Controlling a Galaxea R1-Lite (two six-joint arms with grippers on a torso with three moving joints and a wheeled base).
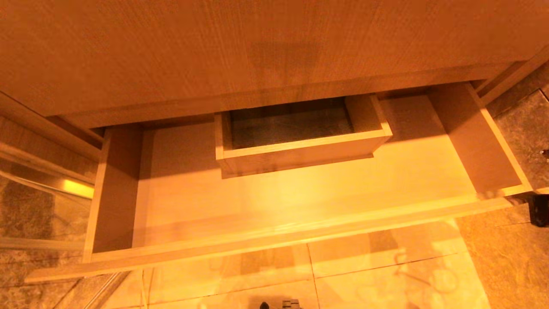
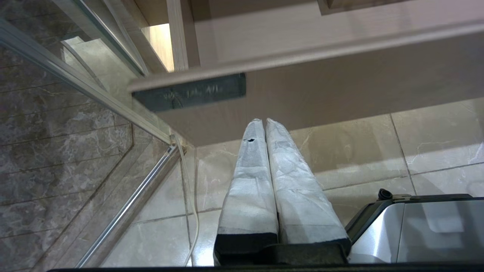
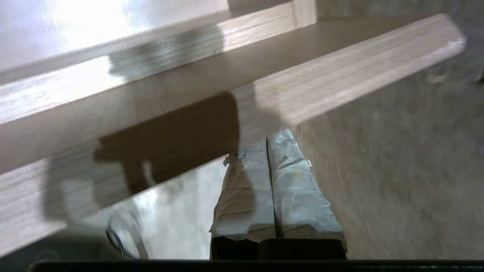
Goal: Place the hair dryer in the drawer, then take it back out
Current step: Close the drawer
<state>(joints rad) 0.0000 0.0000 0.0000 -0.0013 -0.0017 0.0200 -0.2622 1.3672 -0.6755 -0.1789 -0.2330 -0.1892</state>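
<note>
Drawer [image 1: 300,201]: we count one, open, one boxed cutout [image 1: 296,128] at its back edge; both left gripper [image 2: 264,122] and right gripper [image 3: 267,141] pressed together, empty.

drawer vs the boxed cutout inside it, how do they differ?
The drawer is wide, spanning most of the head view; the boxed cutout is a far smaller frame at its back edge, about midway across. The drawer has a pale floor; the boxed cutout shows dark inside. The drawer front bears a small dark label; the boxed cutout shows none. Both are light wood-grain and hold no hair dryer.
</note>
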